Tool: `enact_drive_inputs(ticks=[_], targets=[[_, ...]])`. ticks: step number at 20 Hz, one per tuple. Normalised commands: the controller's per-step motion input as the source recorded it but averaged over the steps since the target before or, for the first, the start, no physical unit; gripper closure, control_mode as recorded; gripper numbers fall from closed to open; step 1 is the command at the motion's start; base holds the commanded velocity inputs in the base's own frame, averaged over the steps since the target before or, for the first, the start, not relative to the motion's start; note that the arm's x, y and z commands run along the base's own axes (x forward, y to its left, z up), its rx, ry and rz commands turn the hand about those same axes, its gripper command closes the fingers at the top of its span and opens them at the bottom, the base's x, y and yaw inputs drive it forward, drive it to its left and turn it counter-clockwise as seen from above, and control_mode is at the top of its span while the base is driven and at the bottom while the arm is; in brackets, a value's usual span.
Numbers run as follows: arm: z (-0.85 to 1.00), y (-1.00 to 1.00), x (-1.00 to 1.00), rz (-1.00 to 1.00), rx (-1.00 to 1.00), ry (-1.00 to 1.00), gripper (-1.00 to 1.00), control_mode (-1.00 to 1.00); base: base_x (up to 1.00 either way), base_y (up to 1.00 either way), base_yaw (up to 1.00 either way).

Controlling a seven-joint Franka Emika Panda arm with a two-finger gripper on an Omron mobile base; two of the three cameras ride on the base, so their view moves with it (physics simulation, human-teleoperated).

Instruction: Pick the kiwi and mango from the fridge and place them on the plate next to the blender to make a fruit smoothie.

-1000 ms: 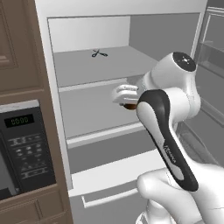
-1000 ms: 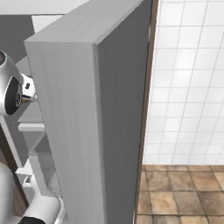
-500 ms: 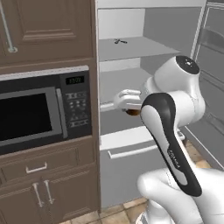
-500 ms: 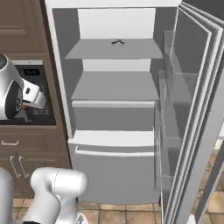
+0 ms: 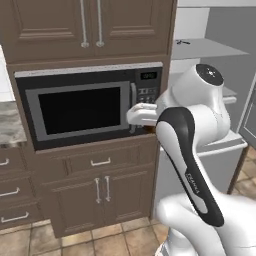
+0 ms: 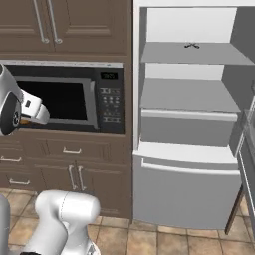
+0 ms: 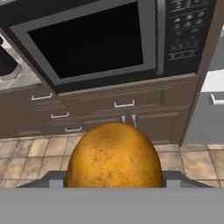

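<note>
The mango (image 7: 113, 155), orange-yellow and speckled, sits between my gripper's (image 7: 113, 183) fingers (image 7: 55, 179) in the hand view, and the gripper is shut on it. From the left base view the gripper (image 5: 136, 114) hangs in front of the microwave's control panel, away from the fridge (image 5: 215, 55). The right base view has the gripper (image 6: 36, 112) at the far left and the fridge (image 6: 189, 164) standing open, its shelves bare apart from a small dark item on the top one. The kiwi and the plate are out of view. A black appliance (image 7: 6, 61), perhaps the blender, is cut off on a counter.
A black-fronted microwave (image 5: 85, 107) is built into brown cabinets, with drawers and doors (image 5: 100, 190) below it. A stone counter (image 5: 9, 122) lies to its left. The fridge door (image 6: 246, 164) stands open at the far right. The floor is tiled.
The whole picture has swung from the fridge interior to the microwave and cabinets, so the base has moved. The gripper keeps its hold on the fruit.
</note>
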Motion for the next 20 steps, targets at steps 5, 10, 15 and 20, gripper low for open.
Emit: enact_drive_inputs(ticks=[5, 10, 15, 20], targets=[[0.0, 0.0, 0.0, 0.0, 0.0, 0.0, 1.0, 1.0, 0.01, 1.0, 0.1], [0.0, 0.0, 0.0, 0.0, 0.0, 0.0, 1.0, 1.0, 0.58, 1.0, 0.09], [0.0, 0.0, 0.0, 0.0, 0.0, 0.0, 1.0, 1.0, 0.8, -0.13, 0.36], [0.0, 0.0, 0.0, 0.0, 0.0, 0.0, 1.0, 1.0, 0.63, 0.82, 0.19]])
